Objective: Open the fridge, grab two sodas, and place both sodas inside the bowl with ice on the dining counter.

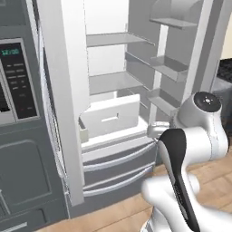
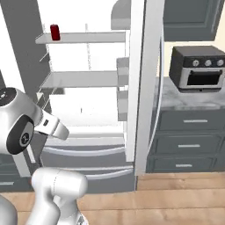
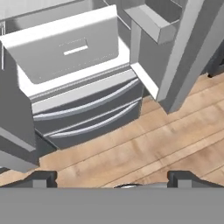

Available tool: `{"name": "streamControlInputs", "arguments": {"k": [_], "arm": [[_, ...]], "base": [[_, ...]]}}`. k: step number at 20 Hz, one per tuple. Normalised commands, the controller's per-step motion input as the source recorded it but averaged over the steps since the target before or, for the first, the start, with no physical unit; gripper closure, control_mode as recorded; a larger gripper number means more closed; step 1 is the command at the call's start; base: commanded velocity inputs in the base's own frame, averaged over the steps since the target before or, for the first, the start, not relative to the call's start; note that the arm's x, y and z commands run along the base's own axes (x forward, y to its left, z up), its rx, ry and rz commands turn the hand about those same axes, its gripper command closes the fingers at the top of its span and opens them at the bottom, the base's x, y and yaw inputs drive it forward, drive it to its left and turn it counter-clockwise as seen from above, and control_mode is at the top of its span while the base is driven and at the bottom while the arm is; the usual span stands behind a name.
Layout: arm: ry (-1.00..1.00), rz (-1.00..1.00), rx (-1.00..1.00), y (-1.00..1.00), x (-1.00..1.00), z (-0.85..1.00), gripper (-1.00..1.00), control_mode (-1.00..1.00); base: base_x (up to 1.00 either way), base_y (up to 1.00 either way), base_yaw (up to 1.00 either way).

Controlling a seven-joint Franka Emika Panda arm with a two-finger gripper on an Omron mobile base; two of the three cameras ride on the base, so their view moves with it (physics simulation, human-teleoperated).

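Fridge (image 1: 113,81) open; gripper (image 3: 111,178) spread, facing floor.

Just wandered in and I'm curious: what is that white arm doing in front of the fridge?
The fridge stands with its doors swung open, showing white shelves. One red soda can sits on the upper shelf. The robot's gripper is open and holds nothing; it points down at the lower drawers and the wooden floor. No can has been picked up yet.

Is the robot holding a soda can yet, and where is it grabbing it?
No, nothing is held. The gripper is open and bare above the wood floor, while a red soda sits on the fridge's upper shelf.
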Motion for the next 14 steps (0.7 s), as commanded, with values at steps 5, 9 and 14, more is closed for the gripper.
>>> {"name": "streamControlInputs", "arguments": {"k": [5, 9, 14], "arm": [[0.0, 0.0, 0.0, 0.0, 0.0, 0.0, -1.0, 1.0], [0.0, 0.0, 0.0, 0.0, 0.0, 0.0, -1.0, 1.0], [0.0, 0.0, 0.0, 0.0, 0.0, 0.0, -1.0, 1.0]], "base": [[0.61, -0.29, 0.42], [0.63, -0.25, 0.24], [0.74, -0.28, 0.21]]}}
